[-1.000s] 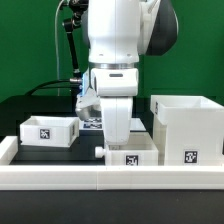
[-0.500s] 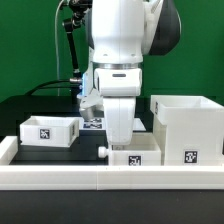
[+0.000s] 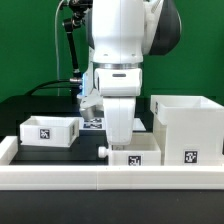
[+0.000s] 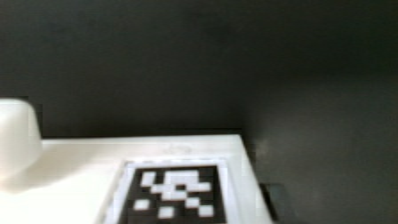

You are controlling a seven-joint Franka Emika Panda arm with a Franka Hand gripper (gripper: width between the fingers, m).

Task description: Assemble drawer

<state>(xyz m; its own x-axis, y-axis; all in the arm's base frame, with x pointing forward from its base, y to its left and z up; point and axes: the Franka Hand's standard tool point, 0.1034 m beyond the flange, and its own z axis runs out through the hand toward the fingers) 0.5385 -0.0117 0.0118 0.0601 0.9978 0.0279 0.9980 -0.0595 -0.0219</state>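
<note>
Exterior view: arm (image 3: pixel 120 45) low over the middle tray (image 3: pixel 141 154), housing (image 3: pixel 187 125) at its three o'clock, second tray (image 3: pixel 48 129) at nine; jaws hidden (open or closed, cannot tell).

The drawer housing (image 3: pixel 187 130) looks smooth matt white plastic — the arm shell (image 3: pixel 120 30) glossy, the table (image 3: pixel 25 108) dull black.
</note>
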